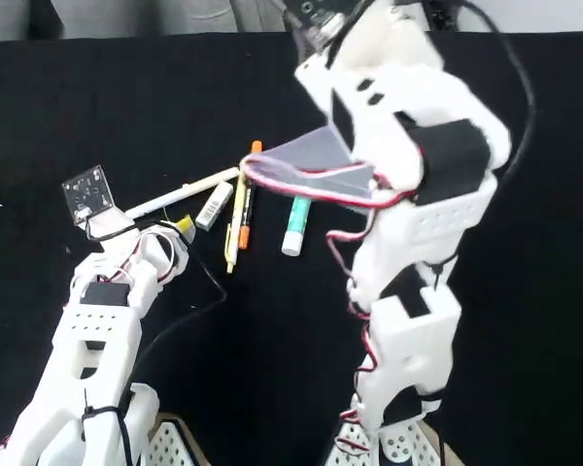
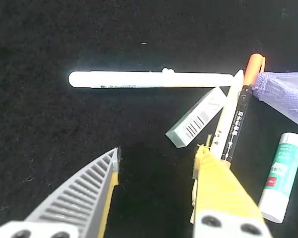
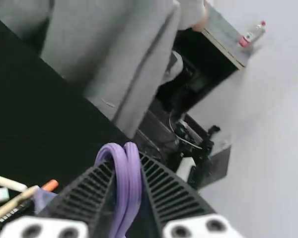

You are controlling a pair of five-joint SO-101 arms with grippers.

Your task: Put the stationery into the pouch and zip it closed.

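With the right gripper point(image 3: 125, 163) clamped on the lifted pouch point(image 1: 316, 160), the empty, part-open left gripper point(image 2: 159, 153) hovered for a first pick, which would likely call for lowering and closing on the eraser point(image 2: 196, 118) at its two o'clock from above.

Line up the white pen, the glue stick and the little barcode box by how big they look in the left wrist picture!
1. The white pen looks the biggest, because it is by far the longest.
2 and 3. The glue stick looks clearly bigger than the barcode box. The glue stick seems a bit fatter, and it comes second, the box third.
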